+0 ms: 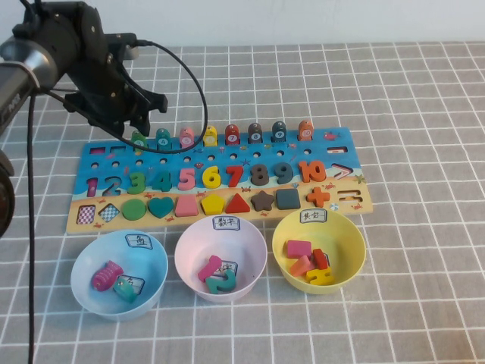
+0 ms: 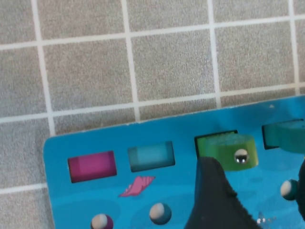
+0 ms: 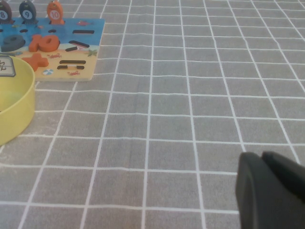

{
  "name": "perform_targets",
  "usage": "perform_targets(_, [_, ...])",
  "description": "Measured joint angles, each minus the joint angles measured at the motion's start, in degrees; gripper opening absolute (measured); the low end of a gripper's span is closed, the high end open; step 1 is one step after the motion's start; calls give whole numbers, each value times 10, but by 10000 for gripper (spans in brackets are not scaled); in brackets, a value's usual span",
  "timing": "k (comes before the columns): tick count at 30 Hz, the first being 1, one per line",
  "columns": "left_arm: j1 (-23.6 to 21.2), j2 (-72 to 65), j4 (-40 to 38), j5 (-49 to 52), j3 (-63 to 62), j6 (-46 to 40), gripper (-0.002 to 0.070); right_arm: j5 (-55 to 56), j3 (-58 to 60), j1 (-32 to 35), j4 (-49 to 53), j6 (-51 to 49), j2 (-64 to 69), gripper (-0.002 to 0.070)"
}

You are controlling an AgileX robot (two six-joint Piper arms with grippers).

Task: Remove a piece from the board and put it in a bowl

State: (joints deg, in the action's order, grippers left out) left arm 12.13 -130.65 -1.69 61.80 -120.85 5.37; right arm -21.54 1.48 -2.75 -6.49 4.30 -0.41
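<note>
Left gripper hovers low over the board's far-left corner, jaws spread, nothing held. Green fish piece sits in its slot just ahead of one fingertip, between the jaws. Blue bowl, pink bowl and yellow bowl stand nearer the robot, well apart from it. Right gripper hangs over bare checked cloth; fingers look closed, empty.

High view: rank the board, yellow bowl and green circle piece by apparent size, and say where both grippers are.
1. board
2. yellow bowl
3. green circle piece

Left gripper hovers over the board's far-left corner; right gripper shows only in its wrist view.
</note>
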Motion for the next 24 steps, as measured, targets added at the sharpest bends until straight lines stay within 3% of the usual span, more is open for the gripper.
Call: perform_targets(24, [-3, -19, 7, -35, 0, 1, 322, 0, 0, 0, 0, 0, 0, -17])
